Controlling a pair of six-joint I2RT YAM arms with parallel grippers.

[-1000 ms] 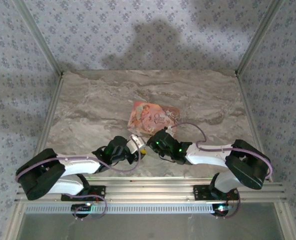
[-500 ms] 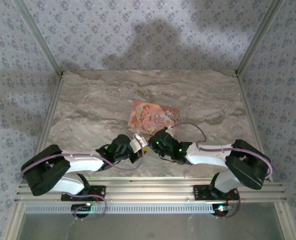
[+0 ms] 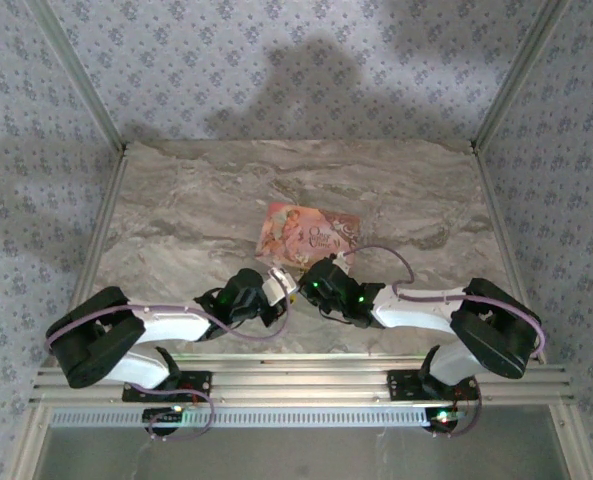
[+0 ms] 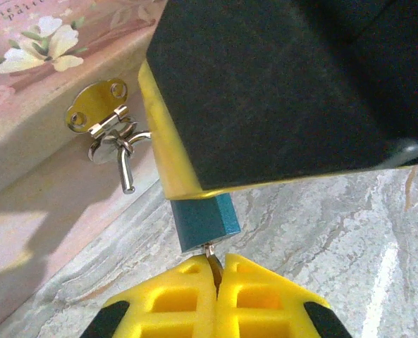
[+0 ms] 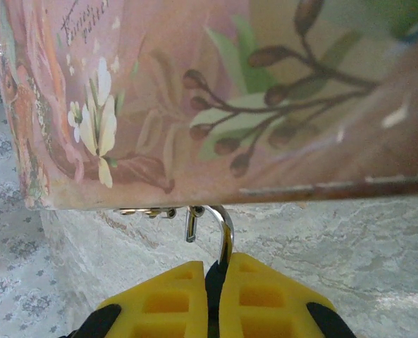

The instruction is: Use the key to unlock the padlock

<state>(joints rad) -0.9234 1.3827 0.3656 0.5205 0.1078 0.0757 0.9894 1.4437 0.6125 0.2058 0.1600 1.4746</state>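
The padlock's teal body pokes out below my right gripper's yellow and black finger. Its steel shackle hooks through the hasp on the pink flowered box, and the shackle's free end hangs clear of the body. The key sits in the bottom of the lock, with my left gripper shut on its head. In the right wrist view my right gripper is shut on the padlock body, the shackle rising to the box. From above, both grippers meet at the box's front.
The box lies mid-table on the marble top. Patterned walls and metal posts close in the sides and back. A metal rail runs along the near edge by the arm bases.
My left arm has slid right toward the padlock, and its gripper has shut on the key. The right gripper has kept its hold on the padlock.
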